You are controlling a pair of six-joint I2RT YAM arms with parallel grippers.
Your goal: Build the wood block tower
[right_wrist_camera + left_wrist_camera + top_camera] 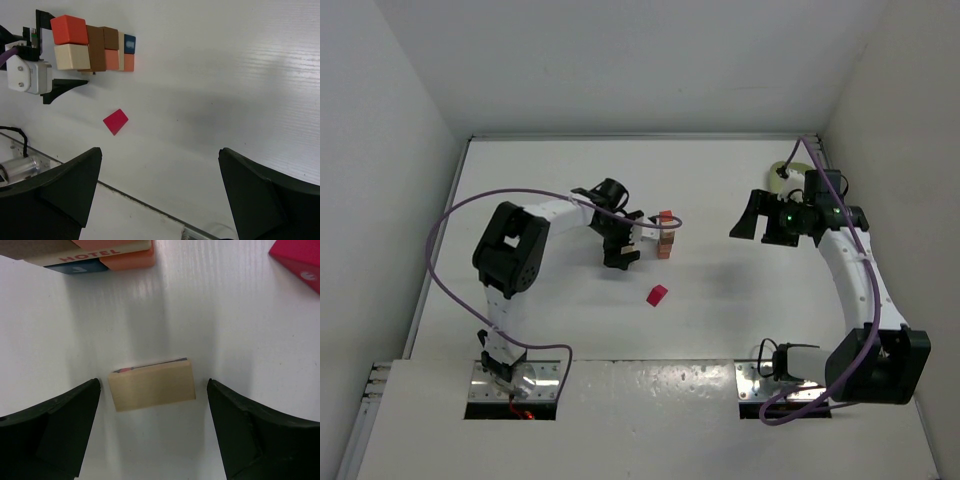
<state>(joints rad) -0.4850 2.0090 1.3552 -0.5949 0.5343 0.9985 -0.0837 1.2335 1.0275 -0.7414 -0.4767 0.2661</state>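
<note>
Left jaws sit apart around a pale block (152, 385) in the middle of the bench (740, 290), beside the tower (666, 235). Pickup step, looks like; next: close, lift, stack squarely. Right jaws apart too.

Tower (107, 254): cut by left wrist view's top edge. Magenta block (300, 262): likewise, at corner. Pale round item (781, 171), perhaps bowl: half behind right arm (855, 275).

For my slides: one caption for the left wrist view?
Open left gripper straddling a pale rectangular wood block on the white table, stacked tower beyond.
</note>
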